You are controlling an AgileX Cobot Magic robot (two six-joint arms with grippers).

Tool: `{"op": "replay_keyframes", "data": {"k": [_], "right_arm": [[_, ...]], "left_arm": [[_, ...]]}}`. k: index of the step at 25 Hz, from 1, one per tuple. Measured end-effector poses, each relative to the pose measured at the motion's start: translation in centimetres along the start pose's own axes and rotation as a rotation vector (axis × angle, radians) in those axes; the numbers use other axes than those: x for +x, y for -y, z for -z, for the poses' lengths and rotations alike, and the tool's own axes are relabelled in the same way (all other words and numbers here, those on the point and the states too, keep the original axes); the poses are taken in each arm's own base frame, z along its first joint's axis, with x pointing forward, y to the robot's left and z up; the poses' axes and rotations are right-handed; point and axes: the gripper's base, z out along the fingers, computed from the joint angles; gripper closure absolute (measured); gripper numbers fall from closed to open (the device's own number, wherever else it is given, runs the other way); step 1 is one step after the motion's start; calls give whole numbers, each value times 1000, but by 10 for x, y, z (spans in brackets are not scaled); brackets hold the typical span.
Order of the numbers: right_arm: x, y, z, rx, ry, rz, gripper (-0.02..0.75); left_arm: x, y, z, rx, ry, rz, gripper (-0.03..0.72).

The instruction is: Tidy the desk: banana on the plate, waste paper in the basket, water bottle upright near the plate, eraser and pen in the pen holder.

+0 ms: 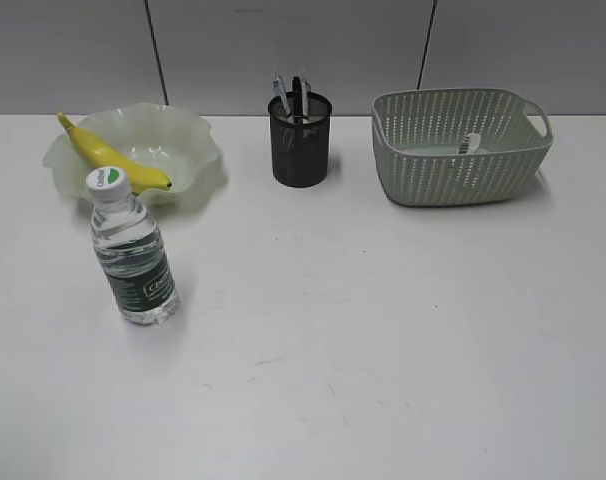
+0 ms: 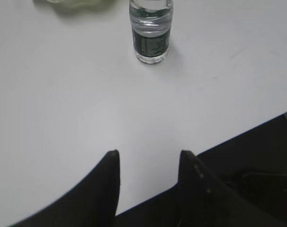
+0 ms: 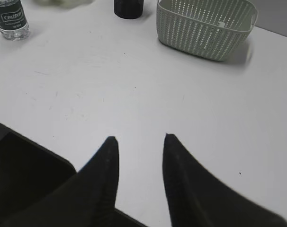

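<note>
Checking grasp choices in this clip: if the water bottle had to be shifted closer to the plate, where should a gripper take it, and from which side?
Probably the water bottle is best gripped around its labelled middle, jaws level. It stands upright and its round body narrows towards the cap. Come from the front, the table's near edge: the plate stands just behind it. The left gripper, open and empty, already faces it.

exterior slanted down; wrists low, bottle (image 2: 151, 29) shared

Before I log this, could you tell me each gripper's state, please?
Left gripper: open, holding nothing.
Right gripper: open, holding nothing.
</note>
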Motion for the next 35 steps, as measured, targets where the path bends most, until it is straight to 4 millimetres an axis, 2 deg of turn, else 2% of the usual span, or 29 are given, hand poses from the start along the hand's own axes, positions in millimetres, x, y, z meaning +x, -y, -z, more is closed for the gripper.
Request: {"op": "replay_keyframes", "data": {"k": [3, 9, 29, 35], "right_arm": [[0, 0, 0, 0, 0, 0, 471], [0, 0, 0, 0, 0, 0, 471], [0, 0, 0, 2, 0, -1, 471], [0, -1, 0, 149, -13, -69, 471]], "left_arm": [[30, -2, 7, 8, 122, 6, 387], [56, -5, 32, 21, 359, 18, 388], [57, -5, 33, 24, 371, 19, 398], [58, -4, 34, -62, 372, 79, 398]]}}
